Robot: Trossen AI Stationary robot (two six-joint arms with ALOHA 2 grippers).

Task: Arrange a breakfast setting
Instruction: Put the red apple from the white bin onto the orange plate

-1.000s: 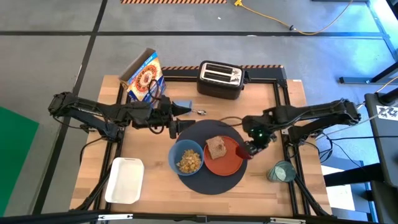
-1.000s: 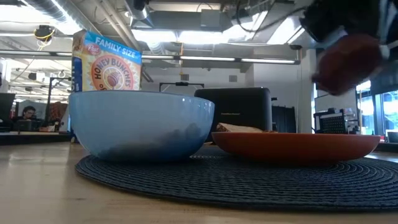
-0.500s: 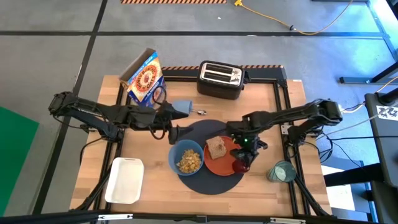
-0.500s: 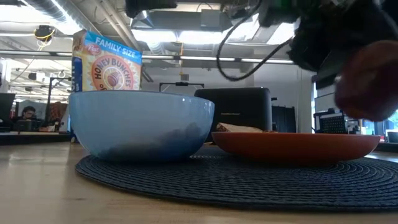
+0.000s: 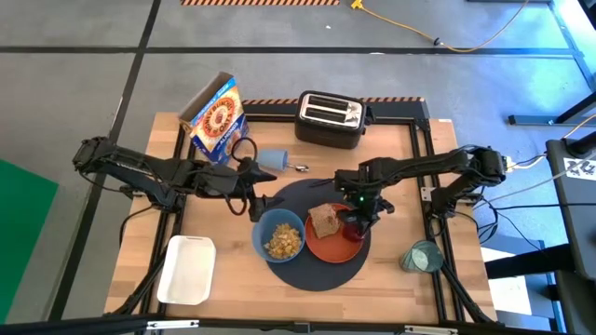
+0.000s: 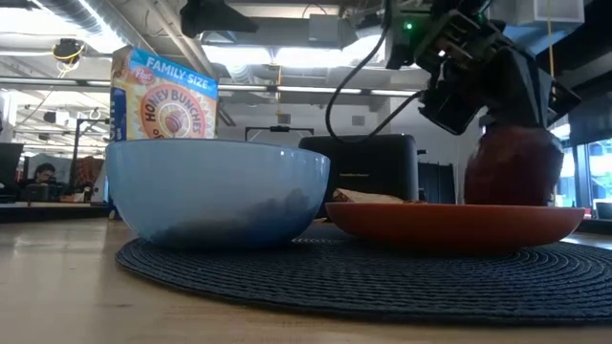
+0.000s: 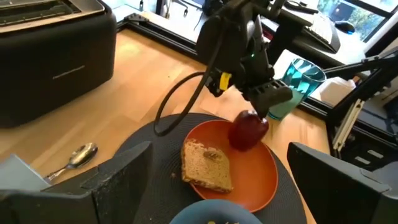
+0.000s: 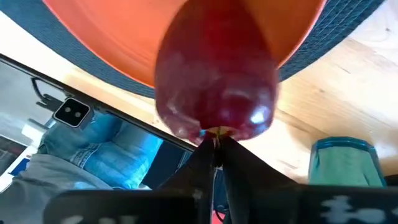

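A red fruit (image 5: 357, 226) stands at the right side of the orange plate (image 5: 328, 247), next to the brown toast slice (image 5: 324, 221). My right gripper (image 8: 215, 144) is above it, shut on its stem. The plate and the blue bowl (image 5: 279, 235), which holds cereal, sit on the dark round placemat (image 5: 312, 272). The metal spoon (image 5: 301, 167) lies on the wood beyond the mat. The teal glass (image 5: 421, 257) stands at the near right. My left gripper (image 5: 259, 197) hovers open at the mat's left edge, holding nothing. My right gripper pinches the fruit's stem (image 8: 215, 132) between its two fingertips, at the fruit's top. The fingers slant down from above and from the table's right. The fruit (image 6: 512, 167) stays upright below them, and the plate's rim (image 6: 459, 212) hides its underside in the low view.
A black toaster (image 5: 330, 118) stands at the far edge, with a cereal box (image 5: 216, 116) to its left. A small pale-blue object (image 5: 271, 158) lies near the spoon. A white tray (image 5: 187, 270) lies at the near left.
My right gripper has gone down and toward the table's left with the red fruit. It has come from above the plate's right rim to a spot over the plate. The fruit has sunk to the plate's rim in the low view. My left gripper has tipped downward a little.
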